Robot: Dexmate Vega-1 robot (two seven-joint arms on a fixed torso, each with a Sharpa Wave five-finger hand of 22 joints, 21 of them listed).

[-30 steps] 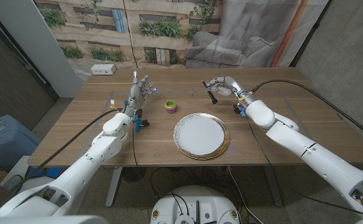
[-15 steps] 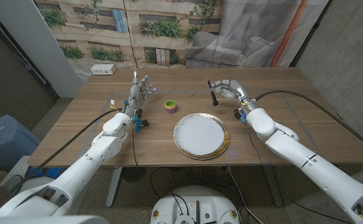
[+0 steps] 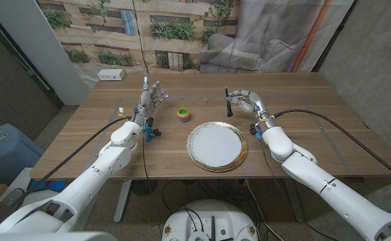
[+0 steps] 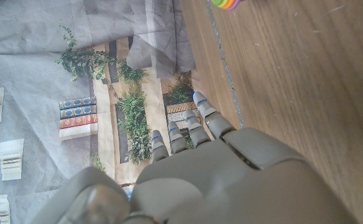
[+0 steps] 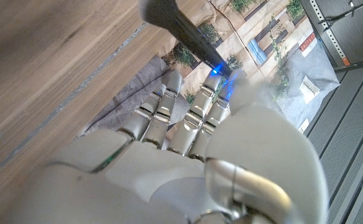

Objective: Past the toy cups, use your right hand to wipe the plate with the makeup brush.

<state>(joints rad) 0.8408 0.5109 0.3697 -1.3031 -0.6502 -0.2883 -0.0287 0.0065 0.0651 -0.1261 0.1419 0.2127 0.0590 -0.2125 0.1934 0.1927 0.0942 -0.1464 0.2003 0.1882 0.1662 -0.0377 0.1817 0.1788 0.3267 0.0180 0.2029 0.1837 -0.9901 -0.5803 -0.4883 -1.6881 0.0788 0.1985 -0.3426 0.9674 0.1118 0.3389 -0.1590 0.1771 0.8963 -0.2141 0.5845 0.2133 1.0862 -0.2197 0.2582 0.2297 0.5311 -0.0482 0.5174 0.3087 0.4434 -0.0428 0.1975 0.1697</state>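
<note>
A white plate (image 3: 216,145) with a gold rim lies near the table's front edge, at the middle. The stacked toy cups (image 3: 183,114), purple, yellow and green, stand just behind its left side; their edge also shows in the left wrist view (image 4: 226,4). My right hand (image 3: 244,100) is above the table behind the plate's right side and grips the black makeup brush (image 3: 227,105), whose brush end points down. The brush handle (image 5: 183,30) runs past the fingertips in the right wrist view. My left hand (image 3: 151,98) is raised left of the cups with fingers spread, holding nothing.
A small white box (image 3: 111,75) sits at the table's far left corner. Blue clips (image 3: 150,132) hang on my left arm near the table. A grey cloth and a printed backdrop hang behind the table.
My right arm has drawn in toward the left and nearer, carrying the brush slightly closer to the plate. The left hand has stayed still.
</note>
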